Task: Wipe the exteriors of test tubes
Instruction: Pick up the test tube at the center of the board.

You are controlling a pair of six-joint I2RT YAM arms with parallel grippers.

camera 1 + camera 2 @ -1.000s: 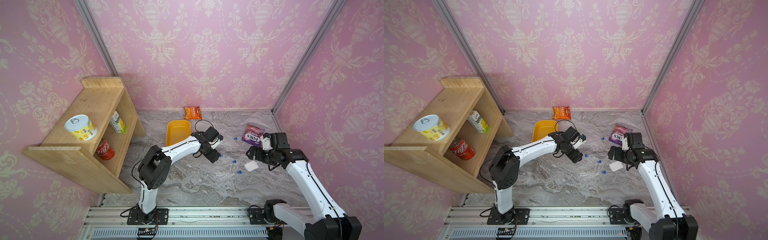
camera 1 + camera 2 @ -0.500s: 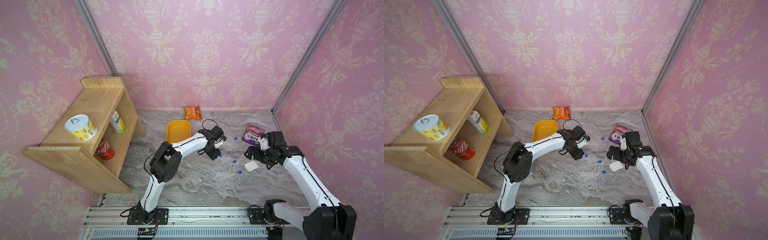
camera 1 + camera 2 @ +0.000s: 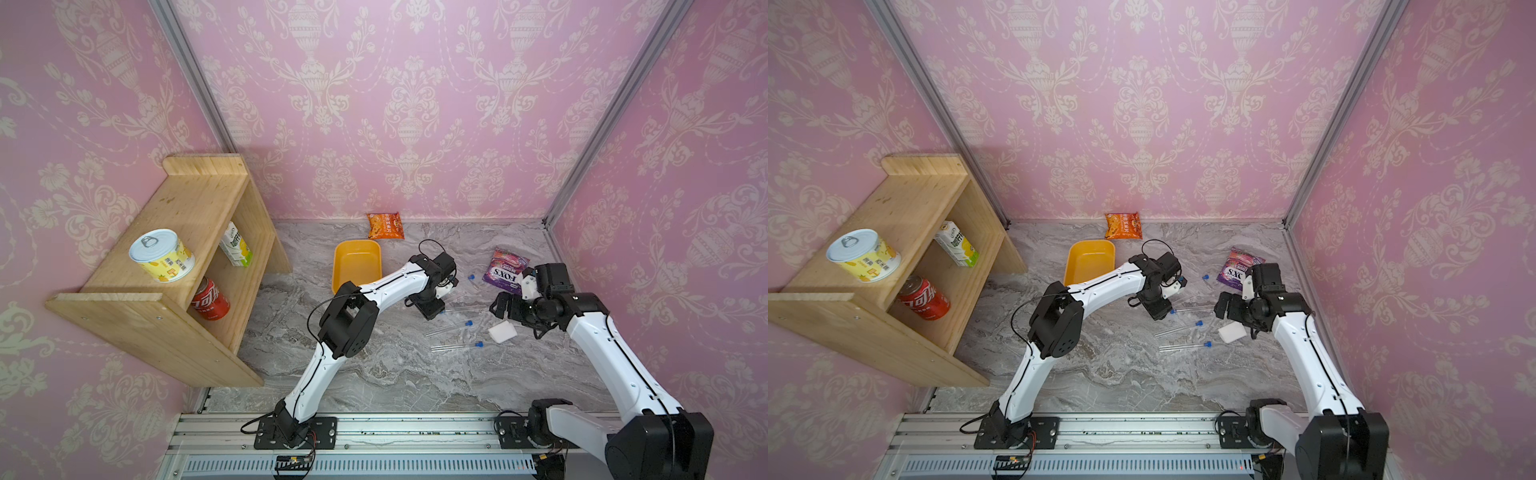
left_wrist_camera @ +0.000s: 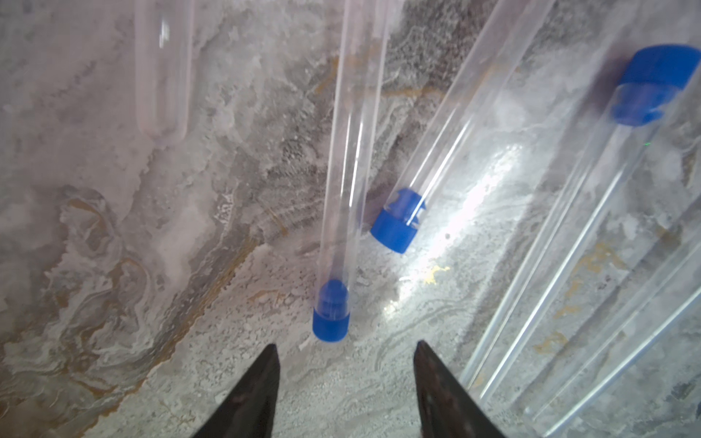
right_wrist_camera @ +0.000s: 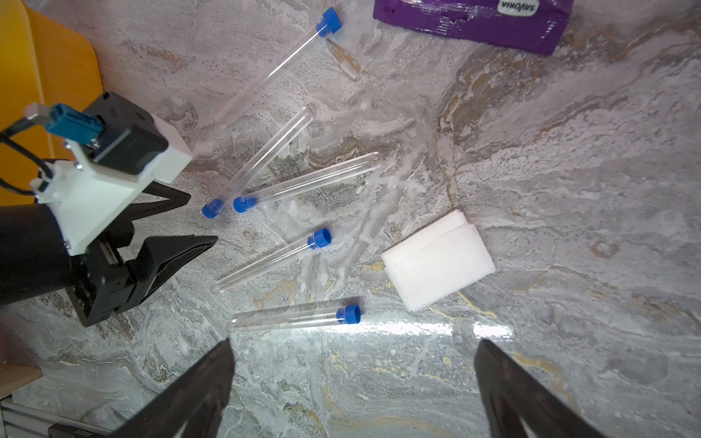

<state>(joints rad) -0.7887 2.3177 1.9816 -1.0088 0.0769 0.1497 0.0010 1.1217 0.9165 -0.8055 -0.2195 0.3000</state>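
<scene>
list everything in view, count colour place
test tubes: five, clear, blue caps, on marble table
folded wipe: one, white, beside the tubes
candy bag: one, purple, table's right side
snack packet: one, orange, by back wall
tray: one, yellow, near snack packet
shelf: one, wooden, left side
tin can: one, yellow, atop shelf
drink carton: one, white-green, inside shelf
cola can: one, red, inside shelf
left end effector: one, black, open, by tube caps
right end effector: one, black, open, near wipe
</scene>
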